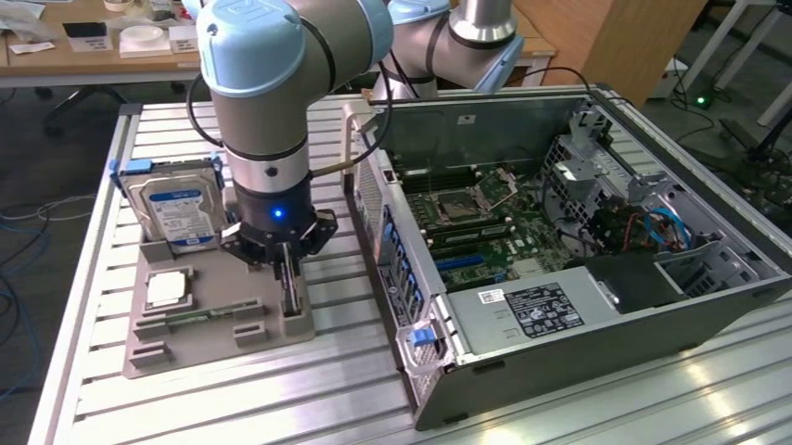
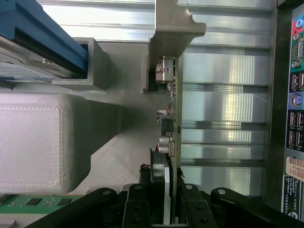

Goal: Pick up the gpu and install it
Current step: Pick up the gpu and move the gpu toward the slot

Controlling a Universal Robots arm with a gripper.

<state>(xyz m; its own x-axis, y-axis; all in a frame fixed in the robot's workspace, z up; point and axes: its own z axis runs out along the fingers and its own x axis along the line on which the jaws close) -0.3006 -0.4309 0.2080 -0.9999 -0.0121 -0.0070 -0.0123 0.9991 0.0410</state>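
Observation:
The gpu [image 1: 289,295] is a thin dark card standing on edge in a slot along the grey holder tray's [image 1: 198,352] side nearest the computer case. My gripper [image 1: 284,271] has come straight down onto it. In the wrist view the gpu [image 2: 174,109] runs away from the camera, with its silvery bracket [image 2: 173,28] at the far end. The gripper [image 2: 164,211] straddles the card's near end, and its black fingers [image 2: 137,209] press against both faces. The card still sits in the tray slot.
The tray also holds a silver hard drive [image 1: 180,209] in a blue frame, a processor [image 1: 167,289] and a green memory stick [image 1: 210,317]. The open computer case [image 1: 557,241] lies close on the exterior view's right, its port panel [image 2: 294,114] facing the tray. Slatted aluminium table [image 1: 185,413] lies beneath.

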